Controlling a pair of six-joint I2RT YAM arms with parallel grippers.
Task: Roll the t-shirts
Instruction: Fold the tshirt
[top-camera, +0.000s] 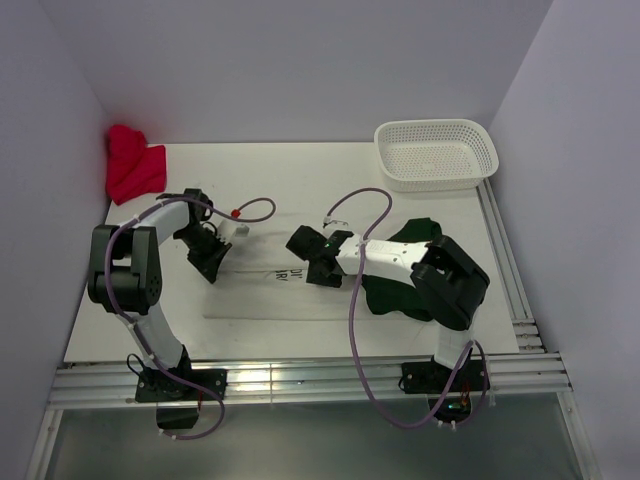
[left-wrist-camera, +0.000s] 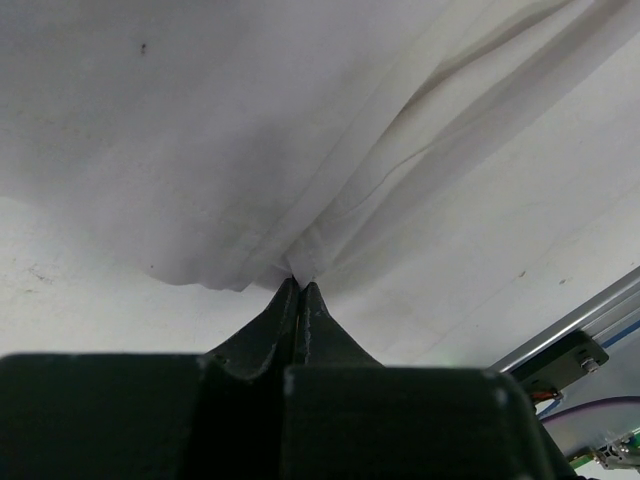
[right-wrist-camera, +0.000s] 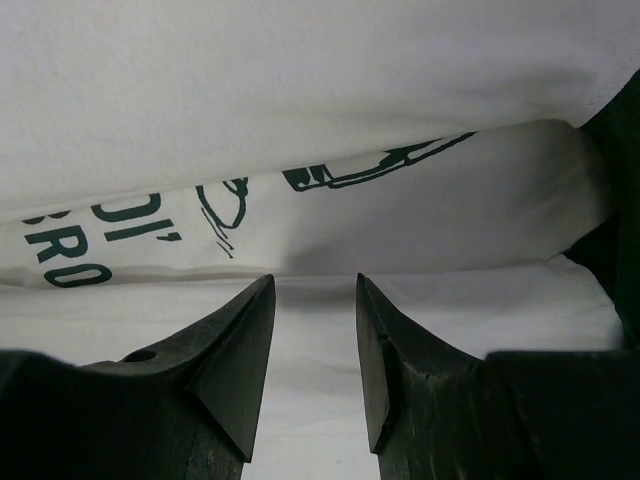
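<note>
On table (top-camera: 300, 180), off-white shirt (top-camera: 262, 295) partly folded, dark lettering; green shirt (top-camera: 385, 297) beside.

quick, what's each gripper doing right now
left gripper: closed, pinching the edge of the off-white printed cloth t-shirt.
right gripper: jaws open, holding nothing.

Top external: high above near edge of table (top-camera: 300, 170), angled down, whole surface in view, far off. Left wrist: low, very near, facing edge of off-white t-shirt (left-wrist-camera: 200, 130). Right wrist: equally near, facing its dark print. Shared by all 3: that shirt.
</note>
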